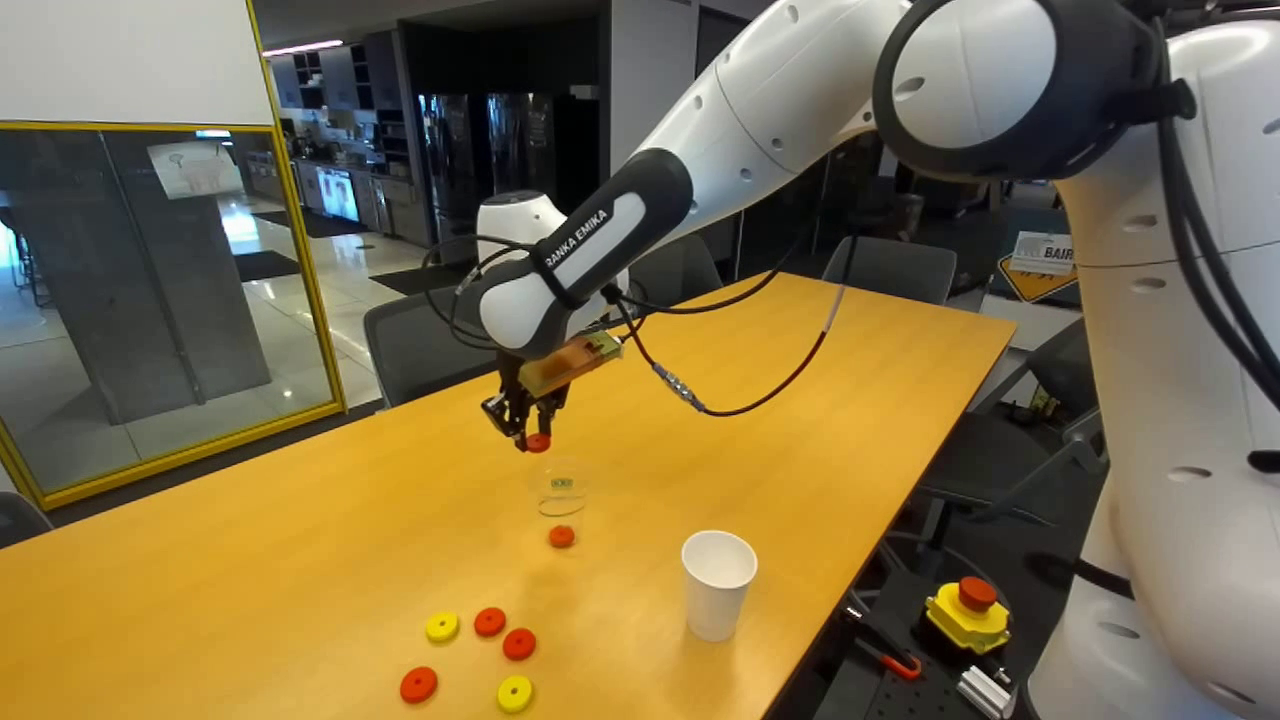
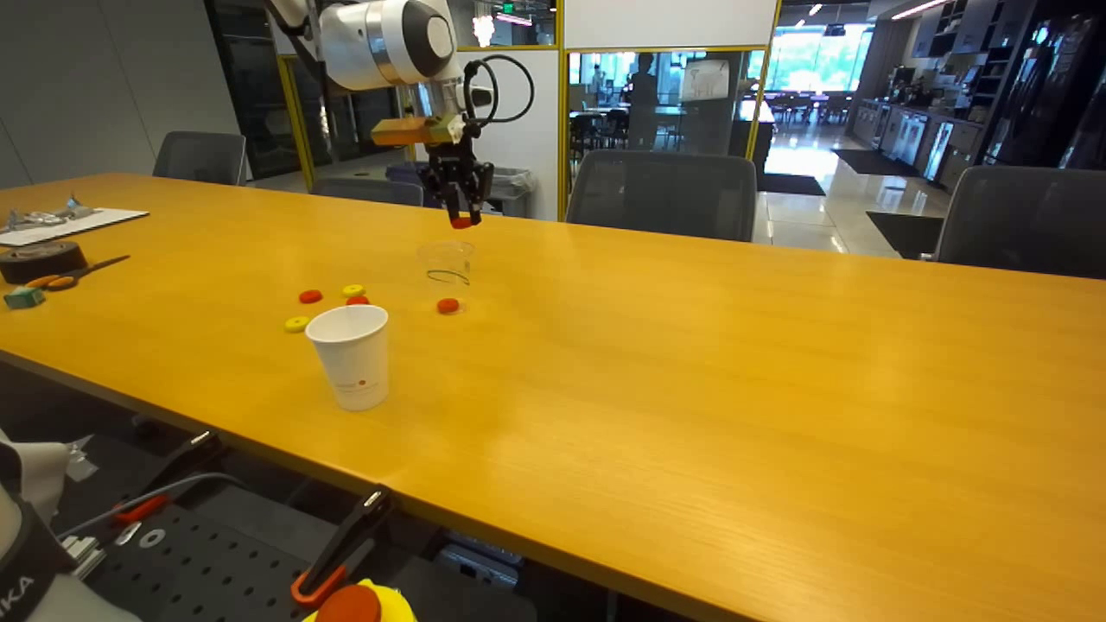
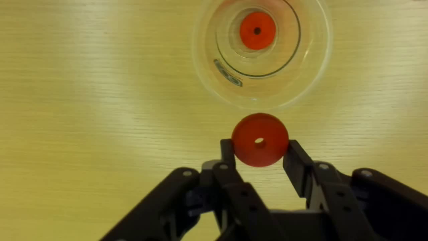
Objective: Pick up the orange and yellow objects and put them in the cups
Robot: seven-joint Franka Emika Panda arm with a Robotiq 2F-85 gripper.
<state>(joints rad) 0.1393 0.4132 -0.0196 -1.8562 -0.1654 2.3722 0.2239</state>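
Observation:
My gripper (image 3: 260, 142) is shut on an orange disc (image 3: 260, 155), pinched by its edges. In both exterior views the gripper (image 1: 531, 440) holds this disc above the clear cup (image 1: 549, 500). In the wrist view the cup's rim (image 3: 327, 43) lies just beyond the held disc. One orange disc (image 3: 249, 35) lies at the bottom of the clear cup. A white cup (image 1: 716, 590) stands upright nearer the robot. Three orange discs (image 1: 490, 622) (image 1: 519, 644) (image 1: 419, 685) and two yellow discs (image 1: 442, 627) (image 1: 515, 694) lie loose on the table.
The wooden table (image 2: 734, 389) bears everything. Scissors (image 2: 65, 281), a dark tape roll (image 2: 41, 261), a green block (image 2: 24, 298) and a white board (image 2: 104, 220) with small items lie at one end. Chairs (image 2: 657, 194) stand along its far edge.

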